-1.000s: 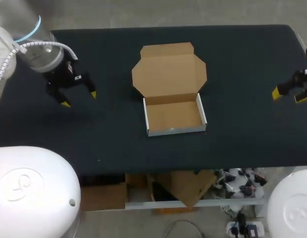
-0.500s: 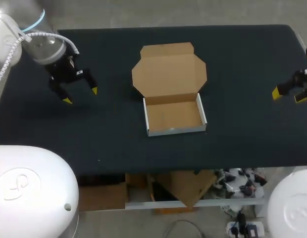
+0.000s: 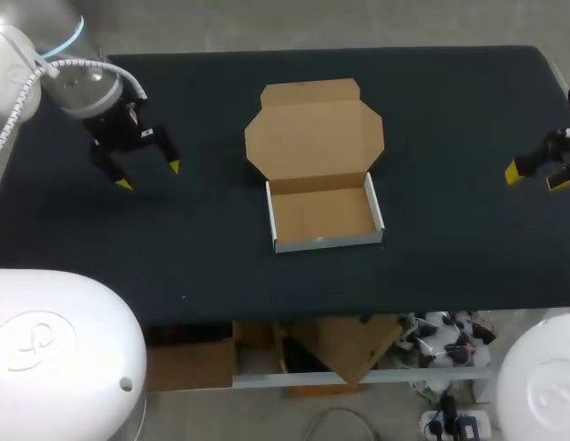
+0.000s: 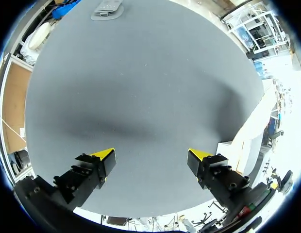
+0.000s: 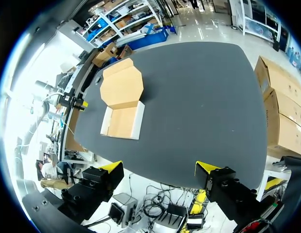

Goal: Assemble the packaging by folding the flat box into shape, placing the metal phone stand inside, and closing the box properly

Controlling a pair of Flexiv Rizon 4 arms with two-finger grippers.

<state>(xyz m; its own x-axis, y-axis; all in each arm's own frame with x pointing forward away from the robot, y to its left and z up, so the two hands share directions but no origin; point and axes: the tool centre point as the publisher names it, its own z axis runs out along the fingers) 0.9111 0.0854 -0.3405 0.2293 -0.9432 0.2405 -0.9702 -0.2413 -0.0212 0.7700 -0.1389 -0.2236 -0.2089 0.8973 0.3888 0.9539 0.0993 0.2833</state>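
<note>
Head view, box: The box sat at the middle of the bench. Its tray opened upward and its lid lay flat toward the far edge, so the long axis ran from near edge to far edge.
Head view, grippers: My left gripper hung over the left part and my right gripper at the right edge. Both were spread, empty and well apart from the box.
Head view, reason: I judged the tray stood open to receive the phone stand, which this view did not show.
Left wrist view: My fingers were spread above bare bench. A grey object lay at the edge far ahead; I could not tell whether it was the stand.
Right wrist view: My fingers were spread, with the box well ahead and its lid open.
</note>
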